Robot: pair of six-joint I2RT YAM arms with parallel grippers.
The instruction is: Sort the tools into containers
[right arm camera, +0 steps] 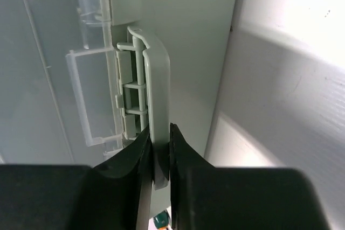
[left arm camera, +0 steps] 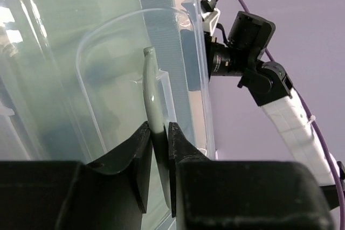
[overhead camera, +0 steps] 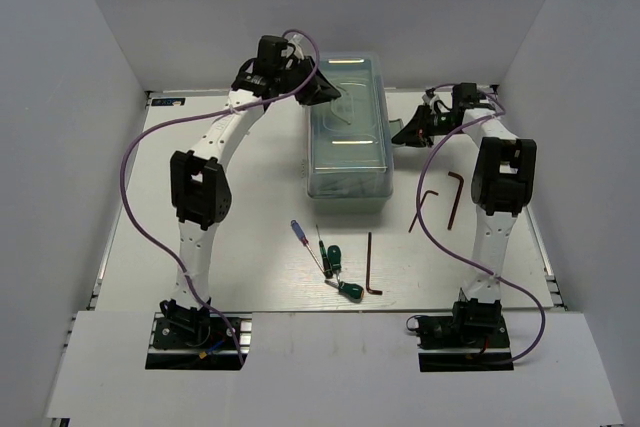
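Currently pale mint-green plastic toolbox w/ translucent lid [overhead camera: 348, 137] sits closed at far centre of white surface [overhead camera: 250, 237]. Left gripper [left arm camera: 159, 133] nearly closed, clamped on curved pale-green lid handle [left arm camera: 150, 90]. Right gripper [right arm camera: 160, 136] likewise clamped on pale-green side latch [right arm camera: 155, 79], box's right side. Blue-handled thin screwdriver [overhead camera: 298, 232], green-handled screwdrivers [overhead camera: 334, 253], dark L-shaped hex keys [overhead camera: 369, 262] lie loose on surface nearer arm bases.

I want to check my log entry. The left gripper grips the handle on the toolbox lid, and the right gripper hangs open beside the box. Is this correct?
Not fully. The right gripper is not open: the right wrist view shows it shut on the pale green latch at the side of the toolbox. The left gripper does grip the handle on the lid.
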